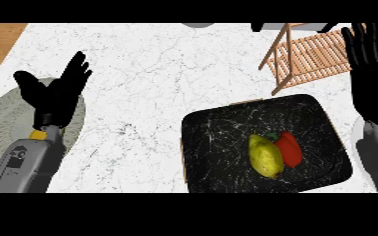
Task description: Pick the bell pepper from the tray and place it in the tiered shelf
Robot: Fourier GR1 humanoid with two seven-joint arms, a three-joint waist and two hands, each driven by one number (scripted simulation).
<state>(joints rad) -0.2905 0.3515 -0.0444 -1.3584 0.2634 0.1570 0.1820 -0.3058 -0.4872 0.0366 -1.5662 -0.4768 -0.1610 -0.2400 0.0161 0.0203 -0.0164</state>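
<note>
White marbled counter (170,70) with a wood strip (10,36) at far left.

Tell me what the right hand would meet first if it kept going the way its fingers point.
Probably the slatted wooden tiered shelf: the black right hand points up the view along its right side. Depth is unclear, so it may pass beside it.
</note>
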